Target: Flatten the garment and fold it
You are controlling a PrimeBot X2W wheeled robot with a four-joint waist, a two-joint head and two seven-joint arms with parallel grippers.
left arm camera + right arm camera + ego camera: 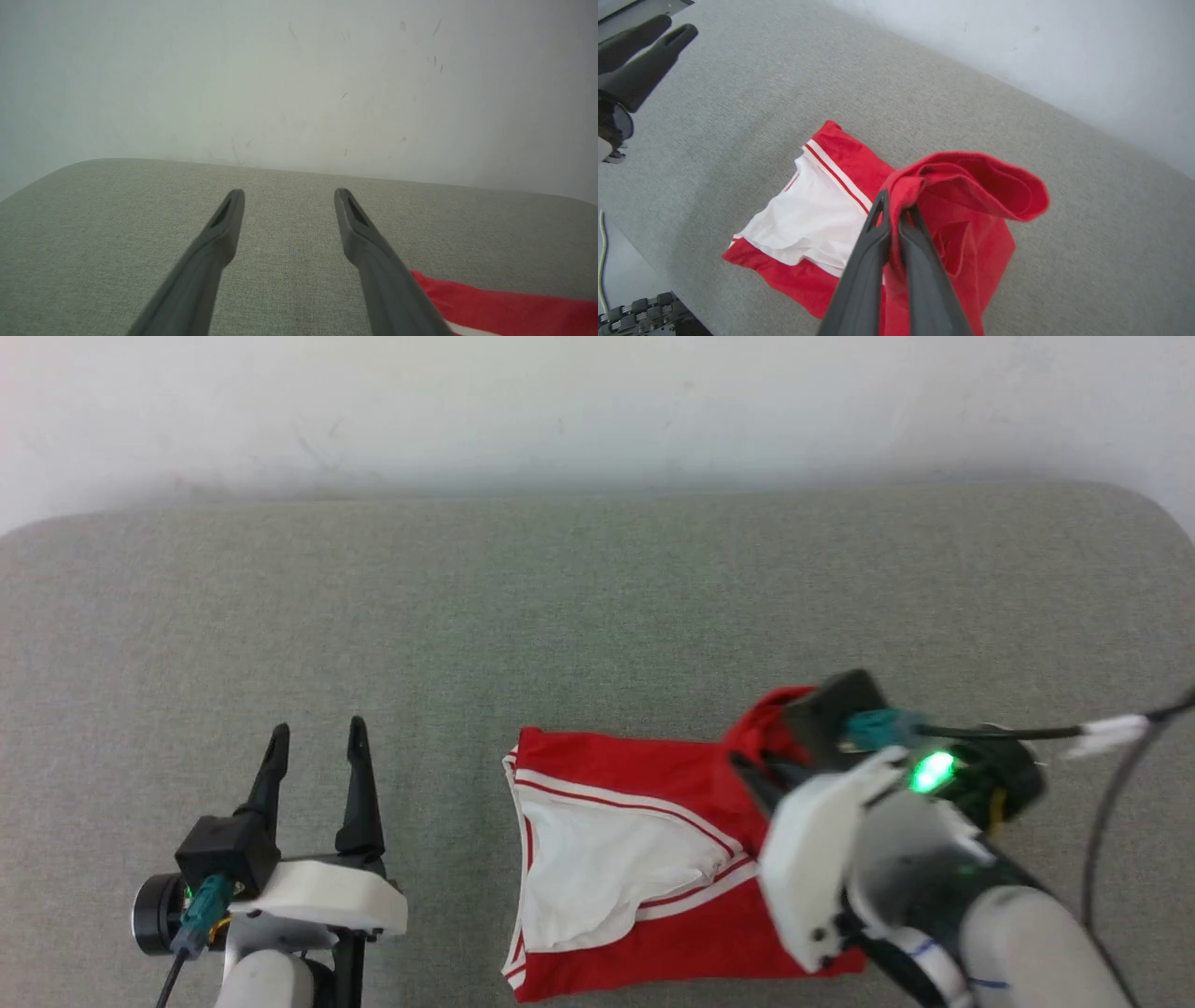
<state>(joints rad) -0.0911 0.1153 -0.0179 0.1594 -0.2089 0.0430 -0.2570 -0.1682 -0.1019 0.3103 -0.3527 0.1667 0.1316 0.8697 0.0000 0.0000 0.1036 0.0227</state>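
Right tool (896, 205) is found closed, its two dark fingers pinched on a red fold of the garment (607, 859), and that fold is raised clear of the surface. Left tool (317, 730) is held well apart from the garment, to the robot's left of it, with fingers spread wide and nothing gripped between them. Beside the raised fold, the rest of the garment is laid flat on the grey fabric-covered tabletop (597, 597), near its front edge, with a white sleeve and red-and-white striped trim turned uppermost. A pale wall (597, 401) is recorded behind the tabletop.
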